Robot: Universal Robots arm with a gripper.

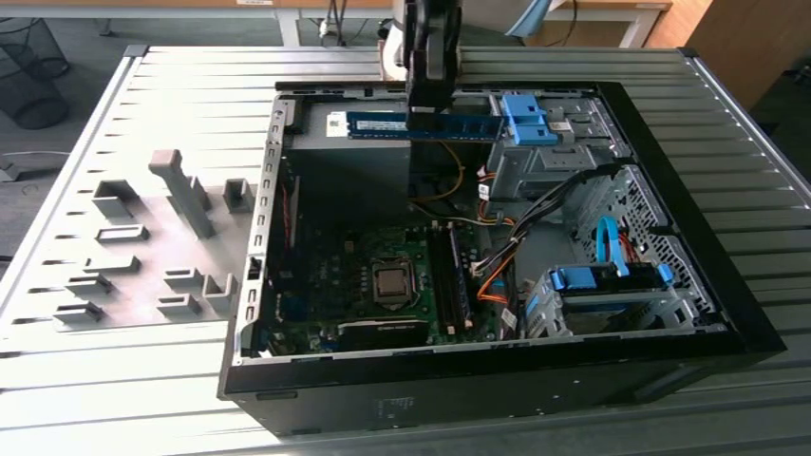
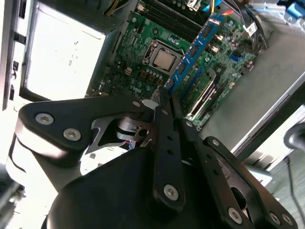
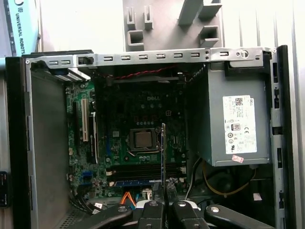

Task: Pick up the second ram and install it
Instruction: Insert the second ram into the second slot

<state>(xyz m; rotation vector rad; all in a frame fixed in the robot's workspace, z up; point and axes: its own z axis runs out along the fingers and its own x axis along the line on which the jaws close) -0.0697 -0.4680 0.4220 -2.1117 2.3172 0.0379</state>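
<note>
The pincer (image 1: pixel 427 112) is clamped on the second ram (image 1: pixel 374 125), a long, thin blue-green stick with dark chips and a pale label, held level above the open computer case (image 1: pixel 443 385)

A lab workshop: opened computer case (image 1: pixel 507 370) on a slatted metal bench (image 1: pixel 127 380) beside grey fixture blocks (image 1: pixel 178 190).
</note>
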